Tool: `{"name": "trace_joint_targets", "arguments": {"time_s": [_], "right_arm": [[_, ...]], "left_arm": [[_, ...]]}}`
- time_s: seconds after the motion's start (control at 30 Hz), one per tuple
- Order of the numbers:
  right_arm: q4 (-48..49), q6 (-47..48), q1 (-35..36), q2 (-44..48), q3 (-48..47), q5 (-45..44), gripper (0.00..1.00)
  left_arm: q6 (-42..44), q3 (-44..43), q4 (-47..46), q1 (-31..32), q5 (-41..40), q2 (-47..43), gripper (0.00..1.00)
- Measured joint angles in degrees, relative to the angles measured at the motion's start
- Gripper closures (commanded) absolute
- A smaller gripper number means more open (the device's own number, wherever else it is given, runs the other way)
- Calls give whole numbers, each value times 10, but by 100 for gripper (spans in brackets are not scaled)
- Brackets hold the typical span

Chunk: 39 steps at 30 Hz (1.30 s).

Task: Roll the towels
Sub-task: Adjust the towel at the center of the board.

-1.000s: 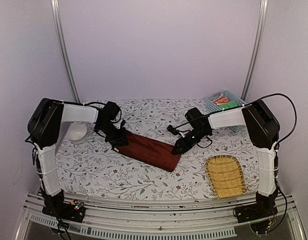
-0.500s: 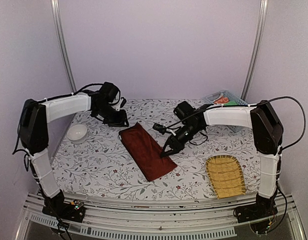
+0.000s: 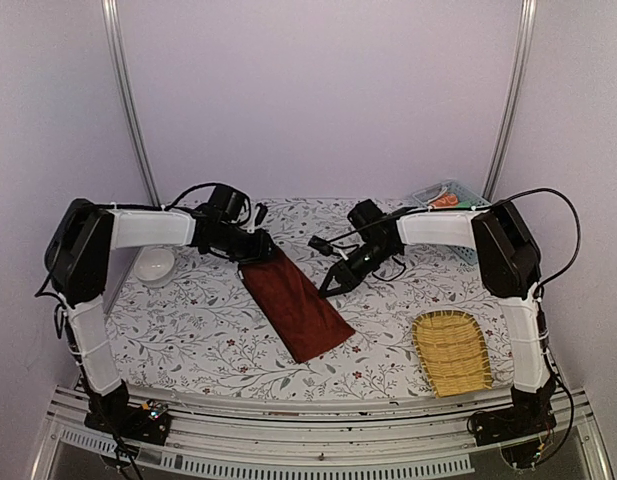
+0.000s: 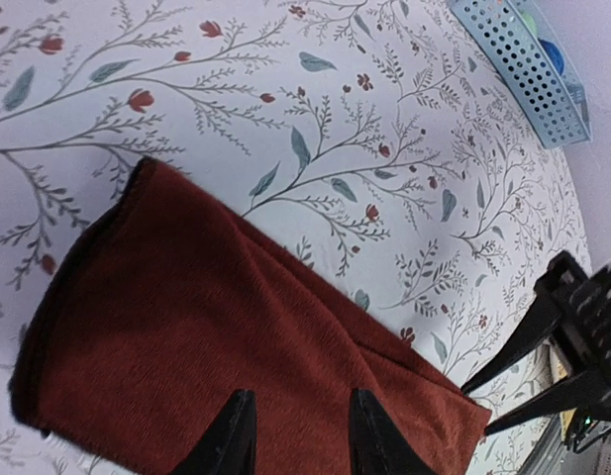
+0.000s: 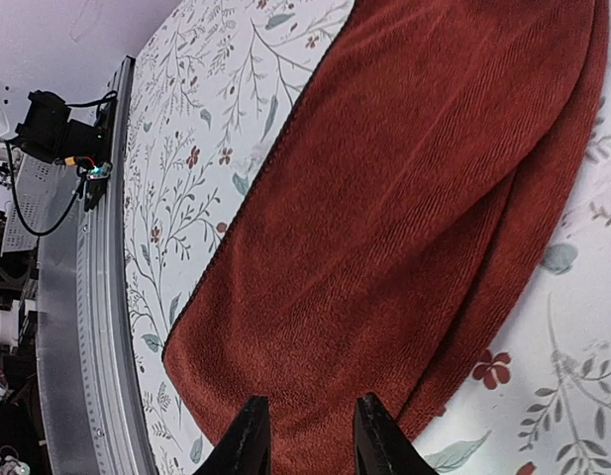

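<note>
While the reddish-brown towel (image 3: 293, 305) lies spread flat on the tabletop (image 3: 208, 330) as one long strip, unrolled, you have both arms reaching in over its far half. The strip runs on a diagonal, its far end toward the left and its near end toward the right, roughly in the middle of the flowered surface. Your left gripper (image 3: 260, 252) sits right at the far-left end of the towel; in the left wrist view its two fingers (image 4: 236, 435) stand apart with plain, unbunched cloth showing between them, so it is spread and pinching nothing, though you cannot tell from these views whether the tips touch the fabric. Your right gripper (image 3: 331, 285) hangs just beside the towel's right edge, a little nearer than the left one, its tips pointing down and to the left toward the cloth. In the right wrist view its fingers (image 5: 248, 440) are likewise parted over the towel, near the long folded edge that runs along the right side, with no fabric caught between them. The two grippers face each other across the strip. A white bowl (image 3: 155, 265) stands on the tabletop at the far left, just in front of your left arm and apart from the towel. A woven wicker tray (image 3: 453, 352) lies at the near right, well apart from the towel. At the far right corner a light blue perforated basket (image 3: 428, 194) peeks out behind your right arm, with an orange-red cloth (image 3: 443, 200) showing inside it.
</note>
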<state>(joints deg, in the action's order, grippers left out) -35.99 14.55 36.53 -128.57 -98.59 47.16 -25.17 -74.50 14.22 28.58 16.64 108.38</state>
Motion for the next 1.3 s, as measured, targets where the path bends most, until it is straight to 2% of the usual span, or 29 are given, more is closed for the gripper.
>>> {"name": "trace_joint_targets", "arguments": {"time_s": [0.13, 0.3, 0.57, 0.83, 1.13, 1.3], "right_arm": [[2, -5, 6, -1, 39, 10, 69], [7, -8, 10, -1, 91, 16, 72], [59, -21, 7, 5, 146, 45, 74], [79, -34, 11, 10, 167, 80, 71], [16, -16, 85, 17, 146, 88, 60], [-16, -7, 55, 36, 113, 87, 57]], "left_arm": [[-12, -36, -51, -3, 53, 85, 67], [-22, -45, -69, -16, 69, 154, 68], [-42, -22, -110, -63, 75, 150, 67], [-38, -24, -117, -68, 81, 150, 65], [2, -66, -84, -52, 92, 146, 65], [11, -6, -74, -28, 61, 59, 64]]}}
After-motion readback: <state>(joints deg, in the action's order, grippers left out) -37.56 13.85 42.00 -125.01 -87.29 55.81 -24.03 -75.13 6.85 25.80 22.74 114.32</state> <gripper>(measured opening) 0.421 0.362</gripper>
